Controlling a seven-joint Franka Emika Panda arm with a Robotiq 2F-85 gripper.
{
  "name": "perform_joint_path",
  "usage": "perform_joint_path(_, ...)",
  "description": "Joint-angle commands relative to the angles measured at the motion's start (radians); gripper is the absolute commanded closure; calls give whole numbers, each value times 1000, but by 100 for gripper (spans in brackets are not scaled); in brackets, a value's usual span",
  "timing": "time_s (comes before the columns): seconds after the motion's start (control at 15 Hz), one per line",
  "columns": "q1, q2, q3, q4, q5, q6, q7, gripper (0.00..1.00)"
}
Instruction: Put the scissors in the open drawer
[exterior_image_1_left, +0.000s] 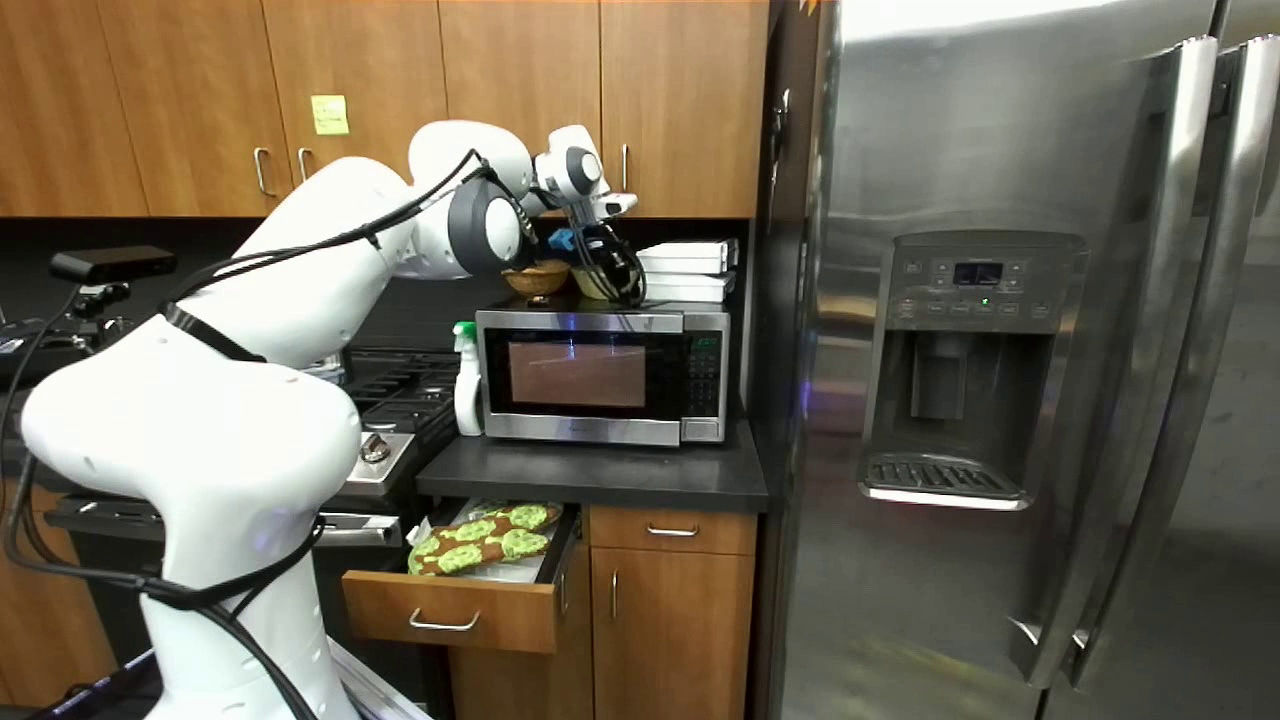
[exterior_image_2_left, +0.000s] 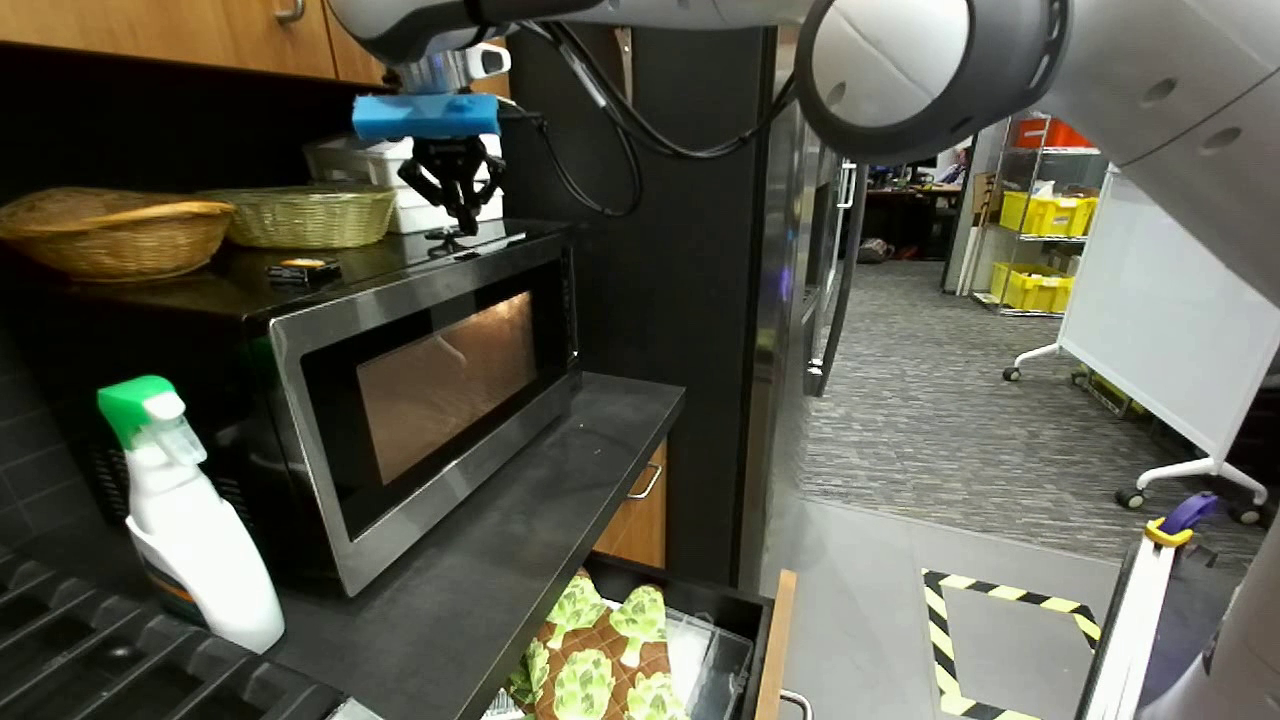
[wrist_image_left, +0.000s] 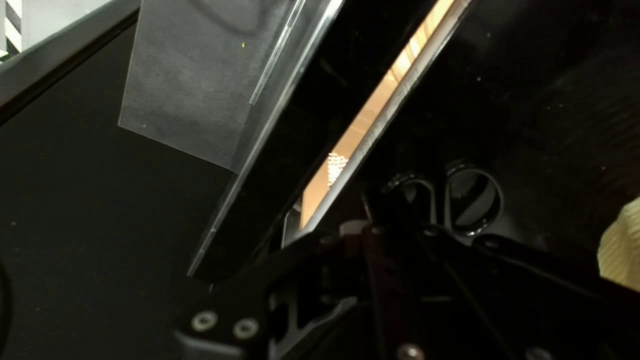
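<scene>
Black-handled scissors (wrist_image_left: 472, 200) lie on the glossy black top of the microwave (exterior_image_1_left: 580, 430). They also show small in an exterior view (exterior_image_2_left: 443, 236). In the wrist view both handle loops show; the blades are hidden behind my gripper. My gripper (exterior_image_2_left: 466, 222) points down at the scissors with its fingers together. In the wrist view its dark fingertips (wrist_image_left: 380, 207) overlap the nearer loop; I cannot tell whether they pinch it. The open drawer (exterior_image_1_left: 450, 612) is pulled out below the counter and also shows in an exterior view (exterior_image_2_left: 777, 640). It holds brown-and-green patterned cloth items.
Two wicker baskets (exterior_image_2_left: 120, 235) (exterior_image_2_left: 310, 215), a small black object (exterior_image_2_left: 303, 270) and stacked white boxes (exterior_image_1_left: 685, 272) stand on the microwave. A spray bottle (exterior_image_2_left: 195, 520) stands beside it. Wooden upper cabinets (exterior_image_1_left: 520, 100) hang close above. The fridge (exterior_image_1_left: 1000, 150) is at the side.
</scene>
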Motion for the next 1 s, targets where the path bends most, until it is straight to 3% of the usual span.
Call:
perform_joint_path(0.0,-1,-15,-5,16,-6,-22,-8,98)
perform_joint_path(0.93,-33,-67,-10,12,-2,-9,-8,98)
